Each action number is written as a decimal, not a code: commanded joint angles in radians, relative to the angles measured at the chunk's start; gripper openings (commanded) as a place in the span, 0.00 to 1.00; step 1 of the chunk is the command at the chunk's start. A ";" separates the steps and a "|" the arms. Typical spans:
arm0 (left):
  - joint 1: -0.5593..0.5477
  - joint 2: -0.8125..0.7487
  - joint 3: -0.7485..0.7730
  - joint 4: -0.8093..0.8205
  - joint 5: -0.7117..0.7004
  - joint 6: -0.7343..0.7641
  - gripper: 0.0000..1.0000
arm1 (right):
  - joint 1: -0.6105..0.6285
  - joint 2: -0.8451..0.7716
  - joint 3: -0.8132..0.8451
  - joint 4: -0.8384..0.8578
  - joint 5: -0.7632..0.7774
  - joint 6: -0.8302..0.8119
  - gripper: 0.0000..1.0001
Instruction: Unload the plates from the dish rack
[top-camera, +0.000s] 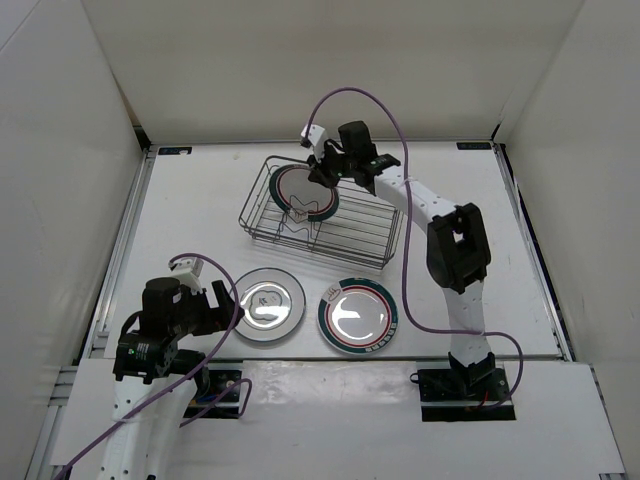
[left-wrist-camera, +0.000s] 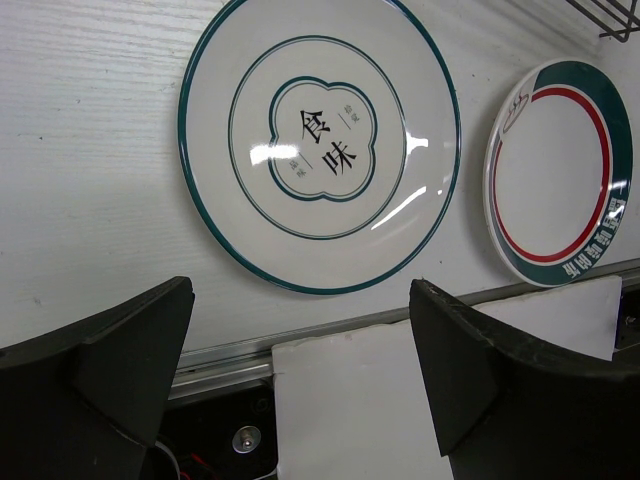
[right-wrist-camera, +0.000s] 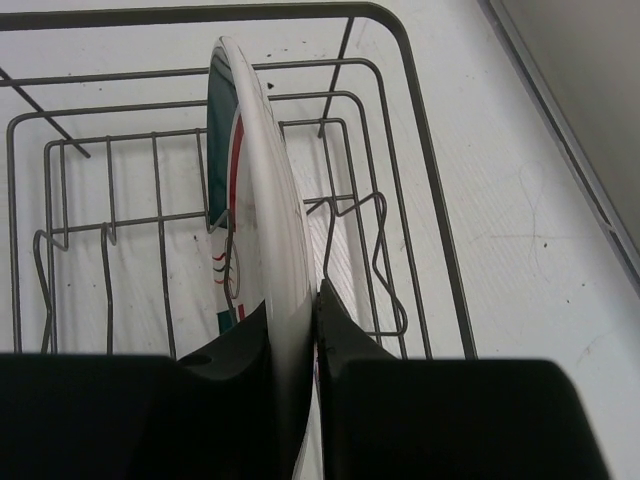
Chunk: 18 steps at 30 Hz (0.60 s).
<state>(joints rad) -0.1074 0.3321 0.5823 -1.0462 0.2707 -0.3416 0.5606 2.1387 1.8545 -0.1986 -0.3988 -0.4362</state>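
Our right gripper (right-wrist-camera: 293, 305) pinches the upright plate (right-wrist-camera: 270, 180) in the dish rack (top-camera: 360, 228), arm reaching forward. Our left gripper (left-wrist-camera: 300, 290) hovers spread, arm folded.

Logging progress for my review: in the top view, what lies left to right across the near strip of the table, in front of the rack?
left gripper → thin-ringed plate → teal-banded plate with red ring

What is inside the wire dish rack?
One white plate stands on edge in the dish rack, its rim pinched by the right gripper. The gripper's fingers cover the part of the rim they hold.
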 joint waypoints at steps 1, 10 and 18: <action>0.003 0.010 -0.001 0.018 0.012 0.003 1.00 | 0.004 -0.048 -0.018 -0.060 -0.144 -0.022 0.00; 0.005 0.004 -0.001 0.018 0.007 0.000 1.00 | -0.013 -0.129 -0.097 -0.004 -0.146 -0.024 0.00; 0.005 -0.001 -0.002 0.017 0.007 0.003 1.00 | -0.018 -0.212 -0.101 0.185 -0.060 0.143 0.00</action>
<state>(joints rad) -0.1074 0.3321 0.5819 -1.0458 0.2707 -0.3416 0.5491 2.0254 1.7073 -0.1459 -0.4759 -0.4076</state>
